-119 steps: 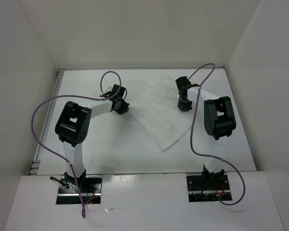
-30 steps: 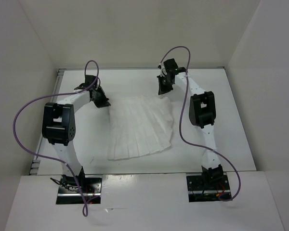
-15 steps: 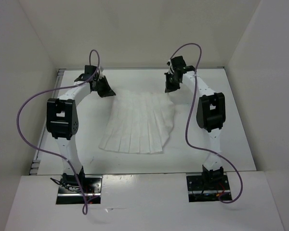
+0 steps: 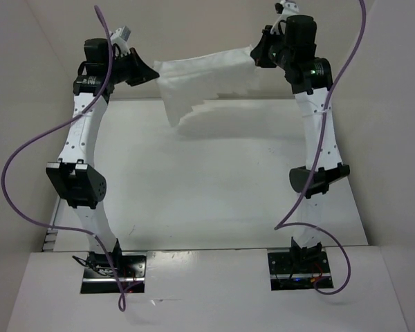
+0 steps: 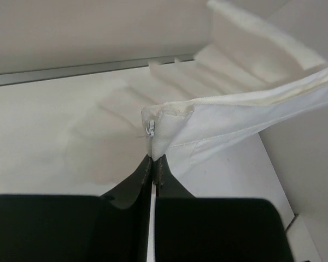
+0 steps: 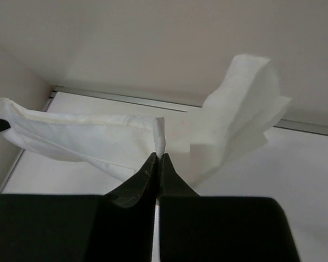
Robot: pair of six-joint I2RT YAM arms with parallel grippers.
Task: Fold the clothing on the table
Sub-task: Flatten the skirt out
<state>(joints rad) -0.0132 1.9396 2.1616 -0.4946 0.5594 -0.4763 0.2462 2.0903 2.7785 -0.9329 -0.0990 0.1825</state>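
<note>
The clothing point(image 4: 204, 79), a thin white pleated piece, hangs in the air high above the far edge of the table point(image 4: 221, 180), stretched between both grippers. My left gripper point(image 4: 152, 71) is shut on its left corner, and the hem point(image 5: 169, 117) rises straight out of the black fingertips point(image 5: 145, 166). My right gripper point(image 4: 256, 54) is shut on the right corner; the pinched edge point(image 6: 159, 136) stands up between its fingers point(image 6: 169, 166). The pleats point(image 6: 240, 120) droop below the taut top hem.
White upright walls point(image 4: 194, 41) close in the table at the back and both sides. A thin metal rim point(image 5: 71, 71) runs along the far edge. Purple cables point(image 4: 28, 159) loop from both raised arms.
Both arms have risen sharply from the table's far part, lifting the clothing off the surface. It lay spread flat half a second ago and now hangs stretched in the air.
</note>
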